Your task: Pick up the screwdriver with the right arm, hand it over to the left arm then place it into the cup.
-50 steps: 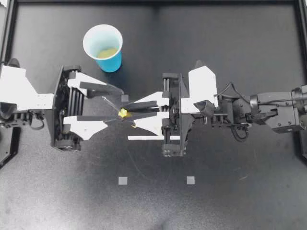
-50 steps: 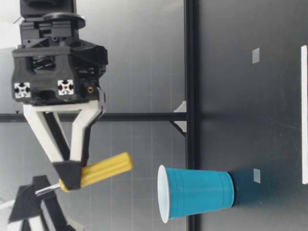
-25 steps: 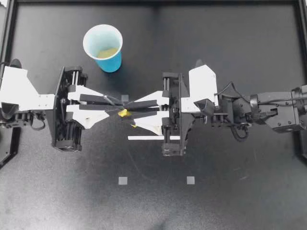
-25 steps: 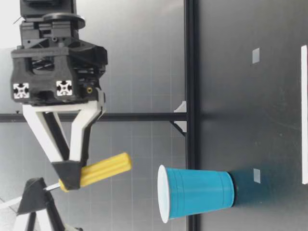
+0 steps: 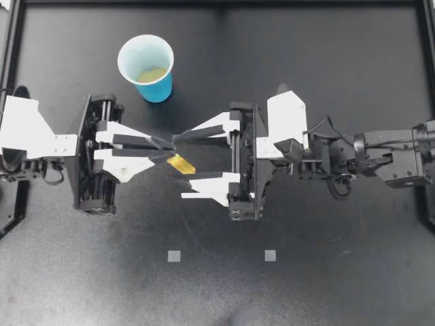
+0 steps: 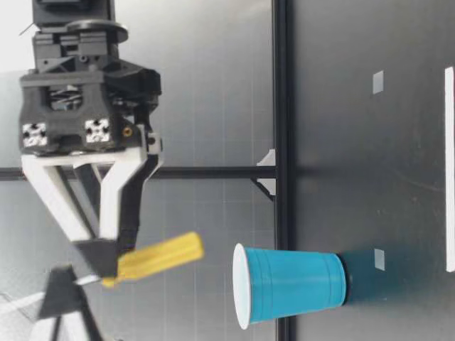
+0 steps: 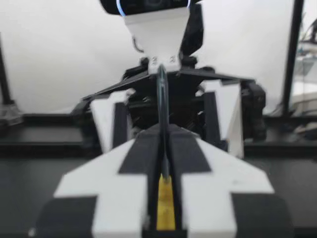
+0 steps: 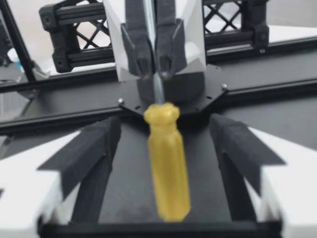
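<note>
Screwdriver (image 5: 178,163) off counter (image 5: 326,285), mid-air between arms. Left jaws narrow, clamped on metal shaft; yellow handle hanging down below jaws. Right jaws wide, one finger each side of handle, neither touching. Long axis roughly upright, handle end seemingly lower than shaft, though low view blurred. Cup (image 5: 160,87) upright, just beside left arm (image 5: 30,132), well apart from right. Handover judged complete; next, swing to cup, handle end first.

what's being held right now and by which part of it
The screwdriver, held by my left pincer on its metal shaft, close to the yellow handle. My right pincer stands open around the handle, not gripping.
</note>
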